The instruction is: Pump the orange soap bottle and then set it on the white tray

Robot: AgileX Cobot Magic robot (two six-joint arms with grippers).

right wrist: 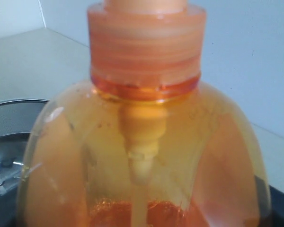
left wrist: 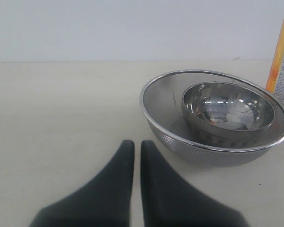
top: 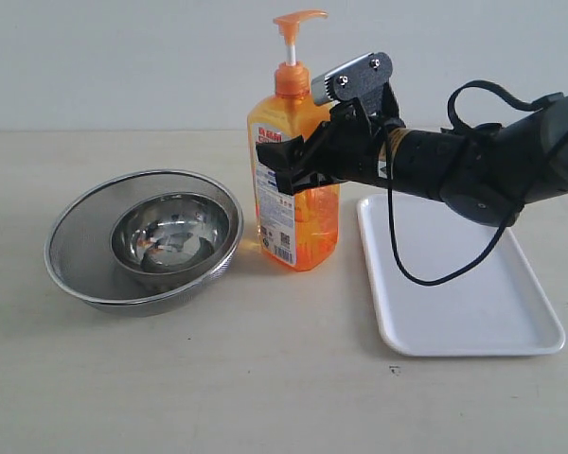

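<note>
While the orange soap bottle point(top: 310, 227) stands upright on the table point(top: 265, 397), between the mesh strainer point(top: 76, 241) and the white tray point(top: 473, 303), the right gripper point(top: 289, 163) has its 2 fingers clamped across the bottle's body at label height. That mid-body hold suits lifting it without tipping. The tray lies just beside the bottle, on the right arm's side, so the carry looks short. The pump head point(top: 299, 19) stands raised, and neither arm touches it. The left gripper point(left wrist: 134, 147) waits short of the strainer, its fingers nearly together and holding nothing, probably parked clear.
</note>
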